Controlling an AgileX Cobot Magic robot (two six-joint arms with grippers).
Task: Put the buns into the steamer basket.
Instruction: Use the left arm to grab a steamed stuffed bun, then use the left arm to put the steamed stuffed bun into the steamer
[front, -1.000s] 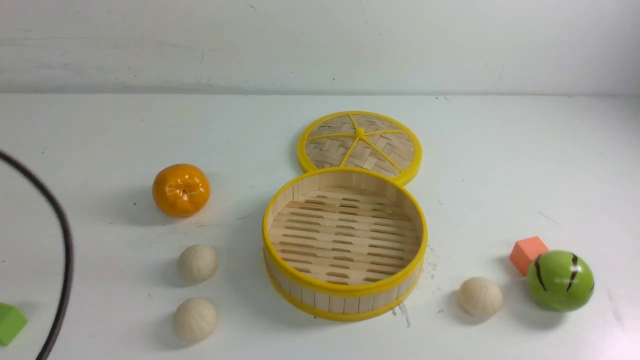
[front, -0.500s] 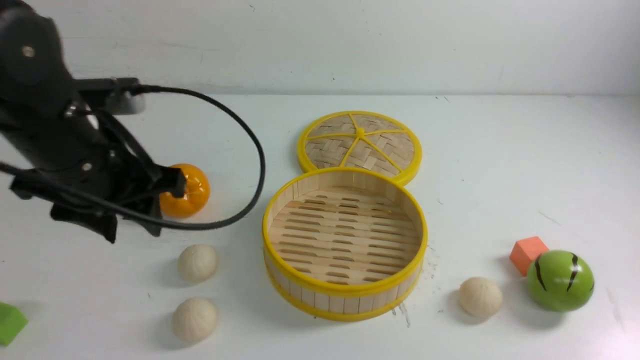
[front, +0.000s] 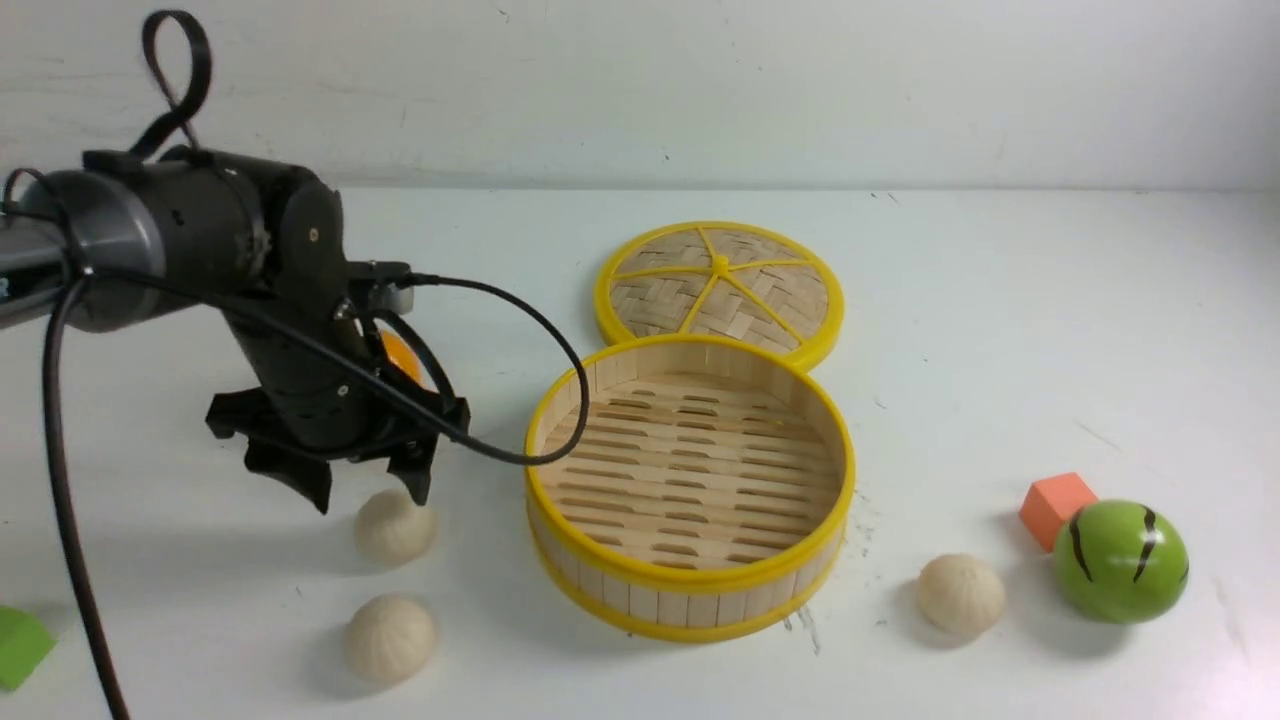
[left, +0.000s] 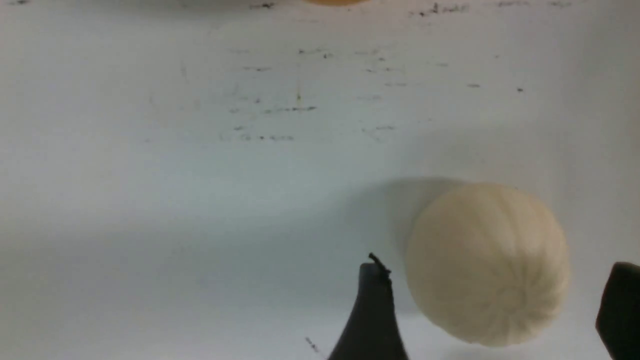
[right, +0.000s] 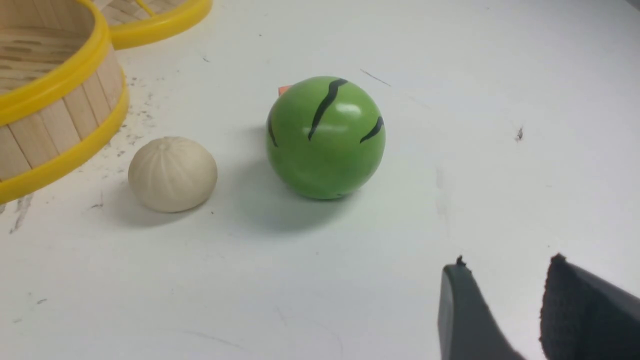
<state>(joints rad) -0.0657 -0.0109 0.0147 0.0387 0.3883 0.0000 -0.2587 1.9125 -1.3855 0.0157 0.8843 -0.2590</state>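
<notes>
The left claw (front: 370, 495) is the biggest thing here, pointing down at the table with its fingers spread wide and nothing in its grip. The right claw (right: 505, 265) shows only in its own wrist view, its fingers parted by a smaller gap and holding nothing.

The steamer basket (front: 690, 480) stands upright to the right of the left claw, with no bun inside. The round woven lid (front: 720, 285) lies beyond the basket, farther forward and to the right of that claw. Well off to its right sits the green striped ball (front: 1120, 562). The orange fruit (front: 402, 357) is just beyond the left claw, mostly hidden by the arm.

All three buns are on the table, outside the basket. The nearest bun (front: 396, 527) is close by the left claw's fingertips; the left wrist view shows it between the two fingers, with a gap on each side. The second bun (front: 390, 639) lies on the camera's side of that claw. The third bun (front: 961, 595) is well to its right, past the basket and near the striped ball.

The orange block (front: 1058, 510) is just behind that ball, far right of the left claw. The green block (front: 22, 648) is left of the claw and closer to the camera, cut off by the view's edge.
</notes>
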